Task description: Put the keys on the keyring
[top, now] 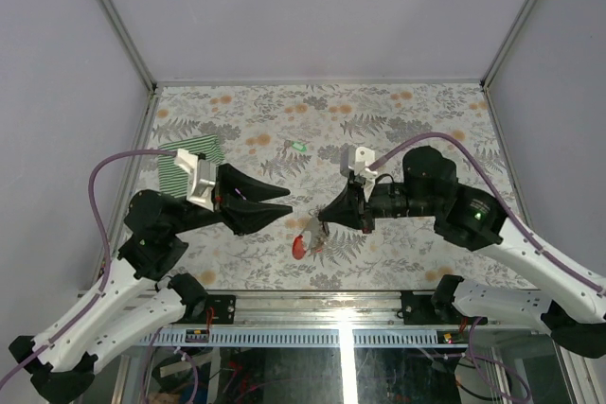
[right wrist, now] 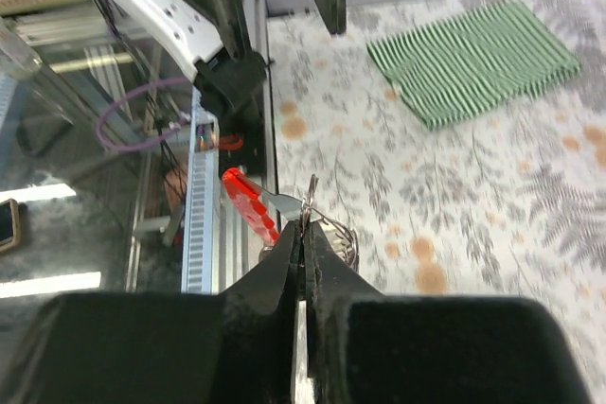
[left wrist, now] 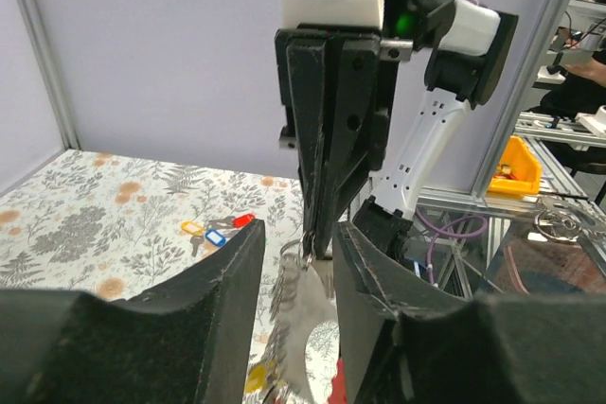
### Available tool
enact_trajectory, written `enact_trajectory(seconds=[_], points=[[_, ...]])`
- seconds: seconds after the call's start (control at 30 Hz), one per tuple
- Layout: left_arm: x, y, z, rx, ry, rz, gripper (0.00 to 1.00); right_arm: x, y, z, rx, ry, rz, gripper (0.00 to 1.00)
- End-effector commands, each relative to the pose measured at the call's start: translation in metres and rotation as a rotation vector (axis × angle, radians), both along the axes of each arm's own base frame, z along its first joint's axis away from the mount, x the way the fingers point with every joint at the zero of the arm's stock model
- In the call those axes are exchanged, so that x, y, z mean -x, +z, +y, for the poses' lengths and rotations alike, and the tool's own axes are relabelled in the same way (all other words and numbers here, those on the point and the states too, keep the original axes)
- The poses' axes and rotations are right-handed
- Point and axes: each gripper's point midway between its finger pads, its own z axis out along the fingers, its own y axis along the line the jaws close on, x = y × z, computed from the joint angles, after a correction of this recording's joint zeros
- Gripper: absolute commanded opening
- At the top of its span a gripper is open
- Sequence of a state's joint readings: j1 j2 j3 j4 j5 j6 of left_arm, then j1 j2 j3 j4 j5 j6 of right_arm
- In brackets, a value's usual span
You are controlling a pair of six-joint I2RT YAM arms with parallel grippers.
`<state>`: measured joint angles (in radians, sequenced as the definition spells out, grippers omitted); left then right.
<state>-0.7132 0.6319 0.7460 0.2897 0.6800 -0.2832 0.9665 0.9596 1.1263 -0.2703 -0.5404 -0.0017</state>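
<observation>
My right gripper [top: 320, 218] is shut on the keyring's wire ring [right wrist: 327, 229] and holds it above the table near the front edge. Below the ring hang the keyring's grey metal strip [left wrist: 305, 324] and red loop [top: 301, 246]. A yellow tag [left wrist: 254, 377] dangles with them. My left gripper [top: 287, 202] faces it from the left. Its fingers [left wrist: 222, 300] are open short of the hanging keyring and do not touch it. Loose keys [left wrist: 216, 230] with yellow, blue and red heads lie on the table behind. A green key [top: 298, 147] lies farther back.
A folded green striped cloth [top: 187, 162] lies at the left of the floral table [top: 398, 111], behind my left arm. The table's front rail [right wrist: 204, 205] runs just below the hanging keyring. Grey walls enclose the back and sides.
</observation>
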Motion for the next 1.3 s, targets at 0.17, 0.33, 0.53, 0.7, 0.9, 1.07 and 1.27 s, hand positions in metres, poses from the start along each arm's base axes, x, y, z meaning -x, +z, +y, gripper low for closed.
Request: enact_trajectory(seconds=[0.17,0.33,0.53,0.7,0.9,1.07,1.27], points=[[-0.014,-0.030,-0.009,-0.104,0.023,0.027,0.39,0.002,-0.027,-0.053,0.435,-0.115,0.136,0.00],[-0.014,-0.043,-0.018,-0.107,-0.028,0.032,0.39,0.010,-0.032,-0.059,0.558,-0.126,0.259,0.00],[-0.010,-0.056,-0.030,-0.133,-0.110,0.010,0.39,0.008,-0.037,-0.055,0.647,-0.105,0.306,0.00],[-0.002,-0.059,-0.035,-0.143,-0.184,-0.030,0.38,0.006,-0.034,-0.044,0.646,-0.066,0.304,0.00],[0.001,-0.059,-0.041,-0.155,-0.226,-0.061,0.35,0.004,-0.035,-0.032,0.639,-0.024,0.305,0.00],[0.000,-0.061,-0.047,-0.170,-0.254,-0.062,0.33,0.004,-0.035,-0.025,0.628,0.001,0.310,0.00],[-0.003,-0.066,-0.053,-0.191,-0.260,-0.047,0.33,0.003,-0.032,-0.021,0.607,0.012,0.303,0.00]])
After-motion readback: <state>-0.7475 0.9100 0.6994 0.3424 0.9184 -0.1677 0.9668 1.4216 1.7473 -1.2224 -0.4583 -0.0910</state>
